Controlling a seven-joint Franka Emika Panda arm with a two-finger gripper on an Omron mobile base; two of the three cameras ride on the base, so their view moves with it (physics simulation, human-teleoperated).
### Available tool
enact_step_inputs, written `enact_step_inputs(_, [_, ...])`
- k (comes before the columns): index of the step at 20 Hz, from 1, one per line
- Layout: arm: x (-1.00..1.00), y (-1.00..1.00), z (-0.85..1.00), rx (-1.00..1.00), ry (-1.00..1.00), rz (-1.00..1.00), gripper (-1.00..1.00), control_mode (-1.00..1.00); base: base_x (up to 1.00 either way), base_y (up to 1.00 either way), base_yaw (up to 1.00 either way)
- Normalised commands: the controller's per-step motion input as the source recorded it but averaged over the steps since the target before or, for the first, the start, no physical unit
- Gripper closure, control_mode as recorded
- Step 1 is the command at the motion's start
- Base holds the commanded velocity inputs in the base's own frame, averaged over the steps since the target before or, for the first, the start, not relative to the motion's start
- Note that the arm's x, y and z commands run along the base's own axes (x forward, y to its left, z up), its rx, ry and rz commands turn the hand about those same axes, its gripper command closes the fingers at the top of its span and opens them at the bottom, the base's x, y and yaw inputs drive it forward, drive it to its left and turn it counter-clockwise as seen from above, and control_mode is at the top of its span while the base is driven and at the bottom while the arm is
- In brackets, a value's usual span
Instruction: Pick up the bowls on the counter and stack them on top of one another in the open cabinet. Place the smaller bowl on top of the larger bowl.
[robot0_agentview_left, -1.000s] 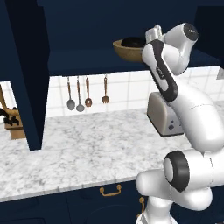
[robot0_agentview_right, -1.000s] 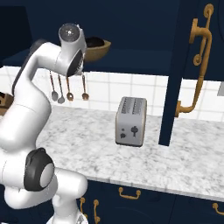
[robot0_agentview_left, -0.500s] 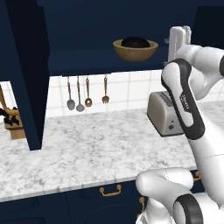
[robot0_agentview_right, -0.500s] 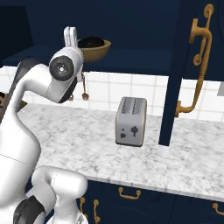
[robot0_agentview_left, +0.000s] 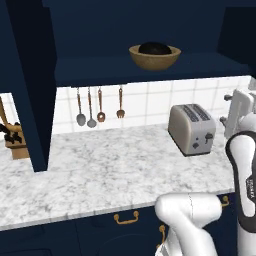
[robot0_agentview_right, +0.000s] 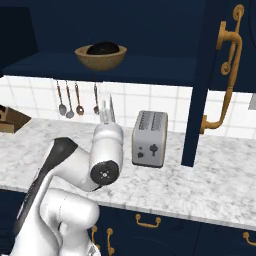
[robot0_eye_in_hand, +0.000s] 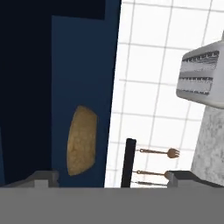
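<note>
Left and right base views: behind the arm, facing forward and down. Shared: bench (robot0_agentview_left: 100, 170), toaster (robot0_agentview_right: 149, 138), open cabinet (robot0_agentview_left: 150, 70). Hand view: rolled sideways, facing the tiled wall (robot0_eye_in_hand: 148, 87).

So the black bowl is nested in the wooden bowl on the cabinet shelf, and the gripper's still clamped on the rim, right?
Not quite. The black bowl does sit in the wooden bowl on the cabinet shelf, but the gripper is open and well clear of the rim, as the right base view shows.

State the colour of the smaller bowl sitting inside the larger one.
Glossy black: the smaller bowl sits in the tan wooden larger bowl; clearest in the left base view.
</note>
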Motion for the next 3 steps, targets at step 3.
enact_step_inputs(3, [-0.59,-0.14,-0.37,-0.05,-0.09,0.05,-1.00,-1.00,0.00,0.00,0.00])
